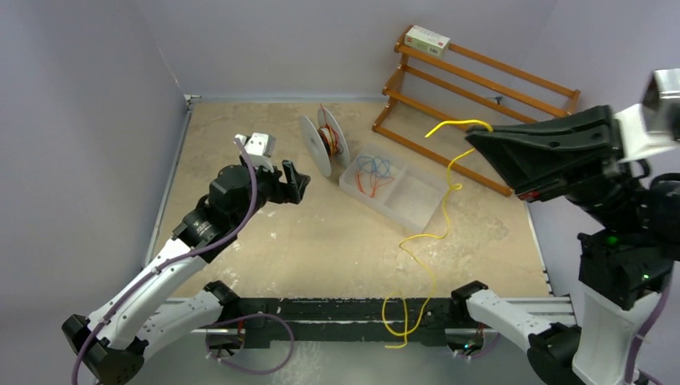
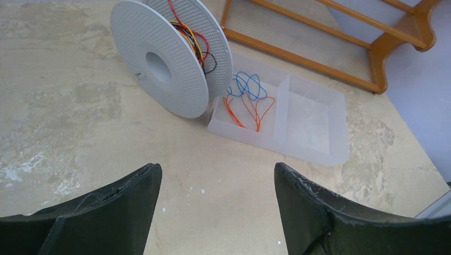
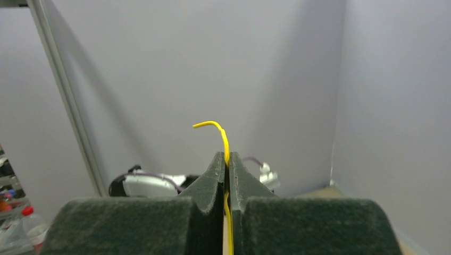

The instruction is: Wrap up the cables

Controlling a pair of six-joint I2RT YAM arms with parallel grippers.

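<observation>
Right claw (image 1: 471,138) closest to the lens, raised at 3 o'clock, fingers pressed together on the yellow cable (image 1: 446,200). Short free end hooked past the tips toward 9 o'clock. Long run hanging from 1 o'clock down to 6 o'clock, wavy, passing the tray's right corner in the top view, ending in loose loops over the black rail (image 1: 337,309) at the near edge.

Mottled beige desk (image 1: 281,249), scuffed pale in patches. Left claw (image 2: 218,171) at 9 o'clock, spread wide, holding nothing, facing the spool and tray. Slatted orange-brown wooden rack (image 2: 380,58) at 1 o'clock. Translucent plastic tray (image 2: 314,122) near centre, two compartments, thin blue and orange wires (image 2: 250,90) in the one beside the spool. White perforated spool (image 2: 159,64) upright on its rim, just beside the tray, wound with red, yellow and black wire. Small white box (image 1: 427,39) on the rack's top rail, red and green label too small to read.
</observation>
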